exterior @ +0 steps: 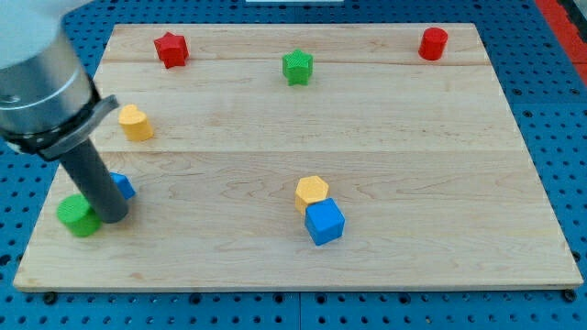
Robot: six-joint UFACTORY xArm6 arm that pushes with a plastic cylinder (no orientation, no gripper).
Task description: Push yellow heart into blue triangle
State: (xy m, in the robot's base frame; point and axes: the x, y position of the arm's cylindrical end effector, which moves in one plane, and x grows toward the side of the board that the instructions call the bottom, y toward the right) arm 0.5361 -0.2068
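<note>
The yellow heart (135,122) lies near the board's left side. The blue triangle (124,187) lies below it; only its right part shows from behind my rod. My tip (114,218) rests on the board just below and left of the blue triangle, between it and a green round block (77,215), and looks to be touching both. The yellow heart is well above the tip and apart from the blue triangle.
A yellow hexagon (312,192) touches a blue cube (324,222) at lower centre. A red star (171,49), a green star (297,67) and a red cylinder (433,43) lie along the top. The wooden board's left edge (55,192) is close to the tip.
</note>
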